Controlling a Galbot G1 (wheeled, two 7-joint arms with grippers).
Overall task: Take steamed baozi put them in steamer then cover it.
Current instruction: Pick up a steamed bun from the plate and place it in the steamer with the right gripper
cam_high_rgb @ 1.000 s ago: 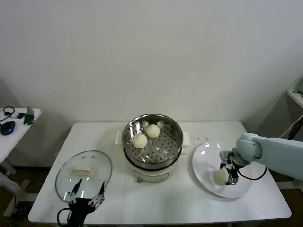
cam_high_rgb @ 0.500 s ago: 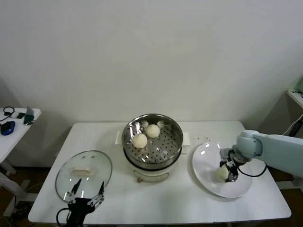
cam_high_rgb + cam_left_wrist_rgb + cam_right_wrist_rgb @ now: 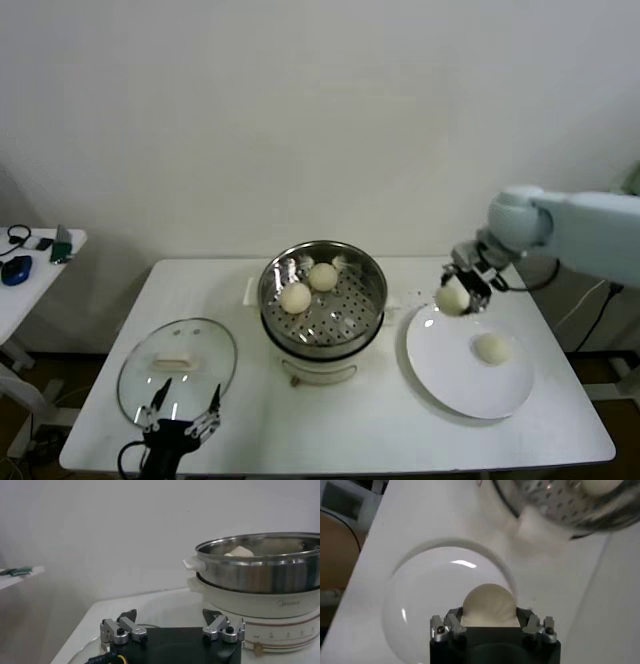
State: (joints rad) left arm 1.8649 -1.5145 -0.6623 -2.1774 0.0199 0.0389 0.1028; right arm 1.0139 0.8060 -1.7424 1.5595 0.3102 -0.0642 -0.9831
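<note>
The shiny steamer [image 3: 322, 300] stands mid-table on its white base and holds two baozi [image 3: 296, 297] [image 3: 322, 276]. My right gripper [image 3: 453, 296] is shut on a third baozi [image 3: 450, 298] and holds it in the air above the far left edge of the white plate [image 3: 450, 375]. In the right wrist view the held baozi [image 3: 488, 605] sits between the fingers over the plate [image 3: 420, 595]. A fourth baozi [image 3: 491, 348] lies on the plate. The glass cover [image 3: 176, 365] lies flat at the front left. My left gripper [image 3: 182, 420] is open, parked at the cover's near edge.
A side table [image 3: 30, 270] with small items stands at far left. The steamer [image 3: 260, 565] rises to one side of the left gripper [image 3: 170, 625] in the left wrist view. Bare table lies in front of the steamer.
My right gripper has lifted one baozi off the plate and moved up and left toward the steamer. A second baozi is now uncovered on the plate. The left arm has not moved.
</note>
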